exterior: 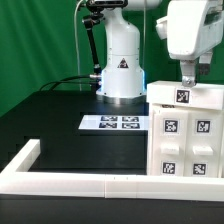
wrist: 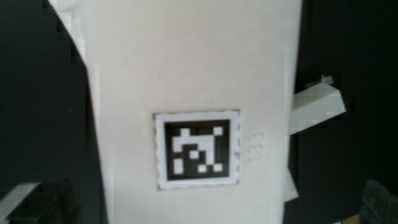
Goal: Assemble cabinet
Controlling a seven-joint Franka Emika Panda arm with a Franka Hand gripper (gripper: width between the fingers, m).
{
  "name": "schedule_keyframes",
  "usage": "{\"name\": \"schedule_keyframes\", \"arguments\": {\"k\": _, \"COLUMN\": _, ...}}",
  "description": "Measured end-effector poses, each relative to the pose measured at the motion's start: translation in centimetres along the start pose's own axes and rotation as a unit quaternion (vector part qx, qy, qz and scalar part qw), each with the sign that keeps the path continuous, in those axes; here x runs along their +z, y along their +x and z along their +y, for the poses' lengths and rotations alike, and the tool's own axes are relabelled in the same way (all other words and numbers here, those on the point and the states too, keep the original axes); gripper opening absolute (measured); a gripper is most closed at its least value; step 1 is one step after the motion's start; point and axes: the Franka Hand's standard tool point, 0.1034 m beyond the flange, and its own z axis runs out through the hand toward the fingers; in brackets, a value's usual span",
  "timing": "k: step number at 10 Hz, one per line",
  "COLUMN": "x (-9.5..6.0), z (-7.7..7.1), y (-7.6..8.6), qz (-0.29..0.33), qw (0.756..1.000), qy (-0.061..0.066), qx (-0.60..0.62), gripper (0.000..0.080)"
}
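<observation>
arm upright, wrist down, fingers (exterior: 187,78) visible

Black table, green backdrop, white fixtures

The marker board (exterior: 109,123) lies flat mid-table (exterior: 50,115); a low white wall (exterior: 60,182) borders the near edge, a green curtain (exterior: 40,40) hangs behind.
</observation>
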Motion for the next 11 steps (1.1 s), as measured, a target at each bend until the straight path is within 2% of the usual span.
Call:
{"name": "schedule_keyframes", "arguments": {"k": 2, "x": 0.4, "z": 0.3, "y": -0.9, "qz": 0.002, "qw": 1.000, "qy": 0.005, "qx": 0.000, "gripper": 0.0797}}
{"name": "schedule_keyframes", "arguments": {"k": 6, "x": 1.7, "z": 1.0, "y": -1.6, "qz": 0.004, "qw": 1.000, "qy": 0.001, "qx": 0.007, "gripper": 0.0797}}
{"name": "schedule_keyframes", "arguments": {"k": 7, "x": 1.8, "z": 0.9, "y": -1.5, "qz": 0.004, "qw": 1.000, "qy": 0.002, "qx": 0.013, "gripper": 0.0765}}
{"name": "schedule_keyframes", "arguments": {"k": 8, "x": 2.0, "z": 0.8, "y": -1.5, "qz": 0.004, "qw": 1.000, "qy": 0.004, "qx": 0.019, "gripper": 0.0628}}
{"name": "schedule_keyframes", "arguments": {"k": 9, "x": 2.0, "z": 0.8, "y": -1.5, "qz": 0.003, "qw": 1.000, "qy": 0.004, "qx": 0.027, "gripper": 0.0554}}
{"name": "schedule_keyframes", "arguments": {"k": 11, "x": 2.0, "z": 0.8, "y": -1.5, "qz": 0.003, "qw": 0.999, "qy": 0.004, "qx": 0.036, "gripper": 0.0554}}
